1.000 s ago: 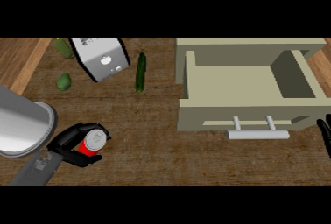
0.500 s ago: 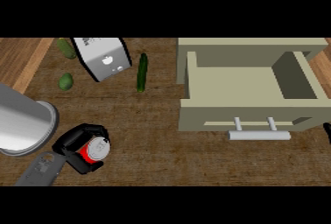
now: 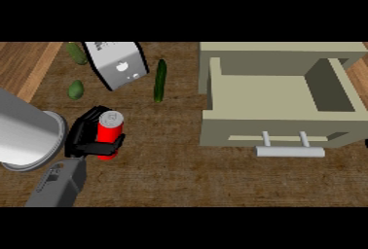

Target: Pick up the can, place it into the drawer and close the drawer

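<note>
1. Head view, far left: a large grey metal cylinder [image 3: 25, 138], probably a pot or canister standing upright, rests on the wooden counter [image 3: 179, 180]. It sits just beside the working hand, so any lift should rise clear of its rim.
2. The left hand [image 3: 90, 138] comes in from the lower edge on its grey forearm and wraps the red can [image 3: 109, 132]. Fingers and thumb curl round the can's body, gripping it and leaving the silver top exposed. The can leans slightly, its top pointing away from the robot. I cannot tell whether its base touches the counter.
3. Behind the hand lie two small green vegetables [image 3: 75, 90] and a dark cucumber [image 3: 159, 80], flanking a tilted silver-and-black box [image 3: 119, 63]. They lie well apart from the drawer, so they look like clutter and have no part in the task.
4. To the right, the beige drawer [image 3: 277, 95] stands pulled open, its cavity bare. That suits a drop from above. Its bar handle [image 3: 287, 151] faces the robot, ready for a push to close.
5. The right hand shows only as a dark sliver at the right edge, too little to tell how its fingers stand.
6. Judging by this layout, the pick is in hand; the carry rightward, the release and the closing remain.
</note>
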### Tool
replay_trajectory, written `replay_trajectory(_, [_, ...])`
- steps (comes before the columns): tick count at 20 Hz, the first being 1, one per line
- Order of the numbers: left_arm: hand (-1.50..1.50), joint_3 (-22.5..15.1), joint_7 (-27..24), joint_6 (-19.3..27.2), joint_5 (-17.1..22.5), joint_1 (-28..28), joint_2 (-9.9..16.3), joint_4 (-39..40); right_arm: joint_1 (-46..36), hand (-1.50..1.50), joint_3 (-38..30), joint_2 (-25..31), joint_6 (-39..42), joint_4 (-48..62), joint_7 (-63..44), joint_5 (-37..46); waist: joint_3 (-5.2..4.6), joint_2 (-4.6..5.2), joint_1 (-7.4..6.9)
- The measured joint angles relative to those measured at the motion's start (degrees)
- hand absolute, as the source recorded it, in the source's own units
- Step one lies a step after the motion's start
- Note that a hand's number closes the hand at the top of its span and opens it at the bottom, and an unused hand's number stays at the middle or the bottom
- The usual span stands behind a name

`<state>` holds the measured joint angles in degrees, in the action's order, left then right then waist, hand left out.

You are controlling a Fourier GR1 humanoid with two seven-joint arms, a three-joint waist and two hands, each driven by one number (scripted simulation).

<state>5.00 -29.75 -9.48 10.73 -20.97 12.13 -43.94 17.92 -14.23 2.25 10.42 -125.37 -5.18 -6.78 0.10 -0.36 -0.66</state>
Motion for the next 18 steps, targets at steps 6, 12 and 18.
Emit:
replay_trajectory(6, [1.5, -2.0, 10.9, 10.1, -0.5, 0.7, -4.0, -15.5, 0.7, -1.5, -0.7, -0.3, 0.9, -0.5, 0.8, -0.5, -0.02, 0.04, 0.28])
replay_trajectory(12, [1.5, -6.6, 21.9, 17.0, -3.9, -1.3, -7.1, -28.2, 0.3, -1.5, -1.4, -0.3, 1.0, -1.2, -0.2, -0.9, -0.06, 0.13, 0.57])
replay_trajectory(18, [1.5, -10.1, 33.1, 21.7, -7.2, -7.9, -9.5, -34.6, -0.9, -1.5, -1.8, -0.1, 1.0, -1.6, -1.8, -1.2, -0.07, 0.21, 0.83])
